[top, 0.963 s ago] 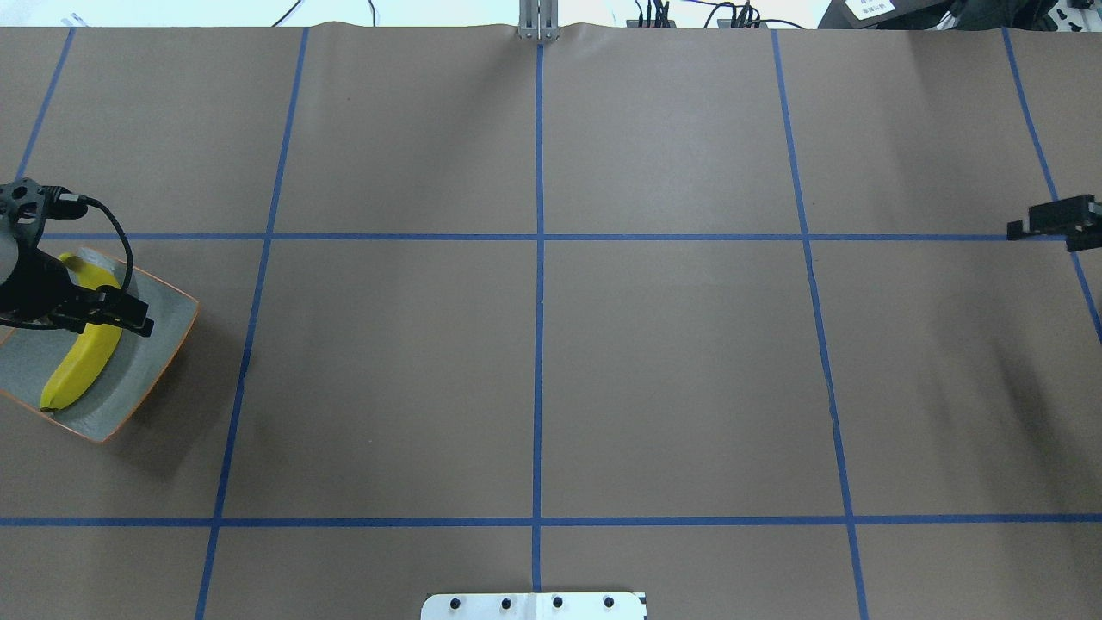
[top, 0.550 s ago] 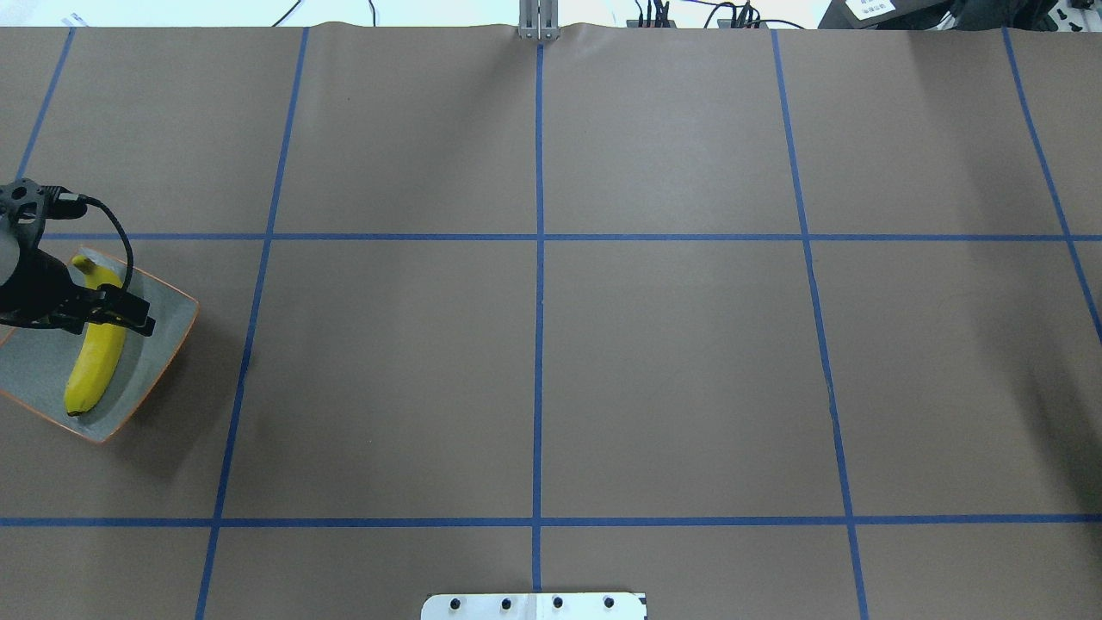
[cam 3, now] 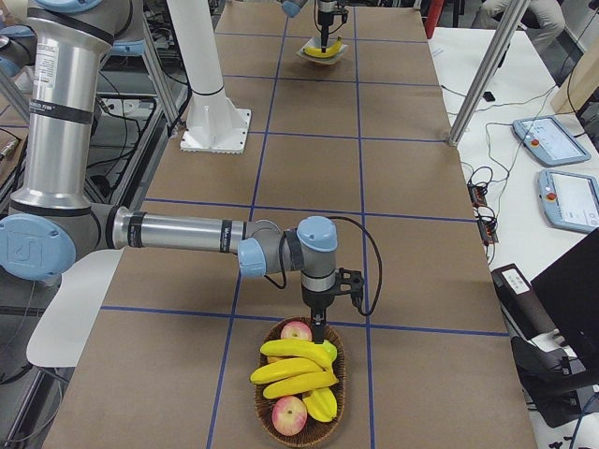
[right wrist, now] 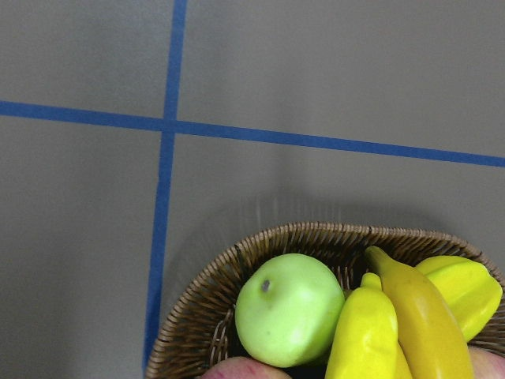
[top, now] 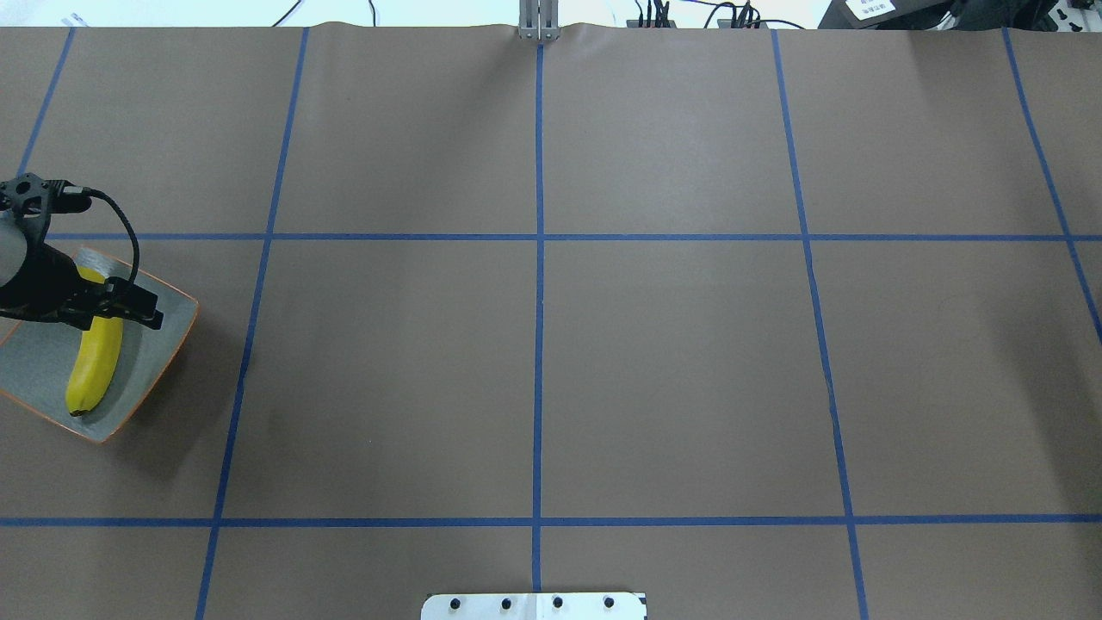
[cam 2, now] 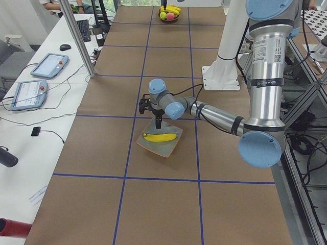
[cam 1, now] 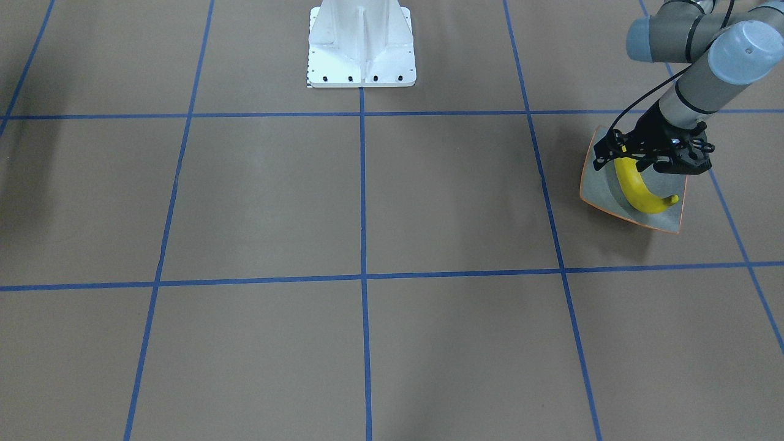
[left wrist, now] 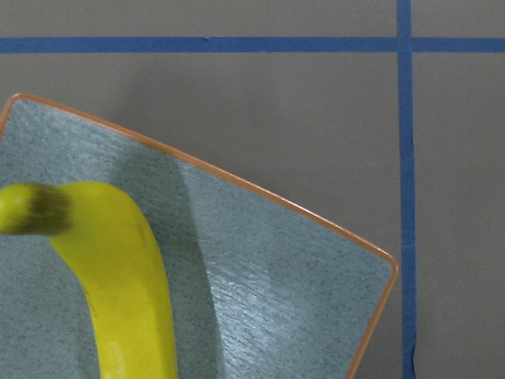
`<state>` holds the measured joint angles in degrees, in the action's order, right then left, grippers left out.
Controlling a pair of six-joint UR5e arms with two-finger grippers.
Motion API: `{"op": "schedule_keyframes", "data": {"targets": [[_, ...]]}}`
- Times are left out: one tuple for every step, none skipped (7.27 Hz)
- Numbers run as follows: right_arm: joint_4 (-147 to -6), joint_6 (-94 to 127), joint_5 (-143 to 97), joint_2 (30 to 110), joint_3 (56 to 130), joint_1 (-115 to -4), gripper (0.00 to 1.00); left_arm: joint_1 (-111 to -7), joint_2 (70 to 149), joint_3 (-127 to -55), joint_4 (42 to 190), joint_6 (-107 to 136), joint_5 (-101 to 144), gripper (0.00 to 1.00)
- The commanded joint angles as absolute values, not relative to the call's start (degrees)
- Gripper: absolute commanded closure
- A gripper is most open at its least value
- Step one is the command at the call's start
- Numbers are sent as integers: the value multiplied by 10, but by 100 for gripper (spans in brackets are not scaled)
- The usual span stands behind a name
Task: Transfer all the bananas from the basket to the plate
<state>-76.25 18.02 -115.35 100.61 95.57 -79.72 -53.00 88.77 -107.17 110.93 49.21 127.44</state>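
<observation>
One yellow banana (top: 93,366) lies on the grey-green plate (top: 148,357) with the orange rim at the table's left edge. It also shows in the front view (cam 1: 640,190) and in the left wrist view (left wrist: 130,292). My left gripper (top: 120,312) hovers open over the banana's far end and holds nothing. At the table's right end a wicker basket (cam 3: 269,418) holds three bananas (cam 3: 298,353) among other fruit. My right gripper (cam 3: 321,323) hangs over the basket's far rim; I cannot tell whether it is open or shut. The right wrist view shows a basket banana (right wrist: 418,316).
The basket also holds a green apple (right wrist: 288,308), red apples (cam 3: 288,413) and another yellow fruit (right wrist: 467,292). The robot's white base (cam 1: 361,43) stands at the table's near middle. Blue tape lines grid the brown table.
My left gripper has stayed open over the banana; the banana has swung and settled on the plate. My right gripper has left the overhead view's right edge.
</observation>
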Motion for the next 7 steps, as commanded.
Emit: {"op": "schedule_keyframes", "data": {"targets": [[-759, 300, -1145, 1007, 944, -790, 1, -530, 889, -1075, 1110, 494, 1275, 1], [-757, 301, -1144, 1008, 934, -790, 1, -530, 889, -1075, 1110, 495, 1275, 1], [-758, 284, -1143, 1008, 930, -786, 0, -530, 889, -1076, 1110, 495, 1275, 1], [-758, 270, -1143, 1008, 923, -785, 0, -530, 889, -1076, 1110, 495, 1275, 1], [-758, 269, -1141, 1008, 921, -784, 2, -530, 889, -1076, 1110, 495, 1275, 1], [-758, 263, -1141, 1009, 918, -783, 11, -530, 889, -1077, 1110, 496, 1275, 1], [-757, 259, -1141, 1010, 914, -783, 20, -530, 889, -1078, 1110, 496, 1275, 1]]}}
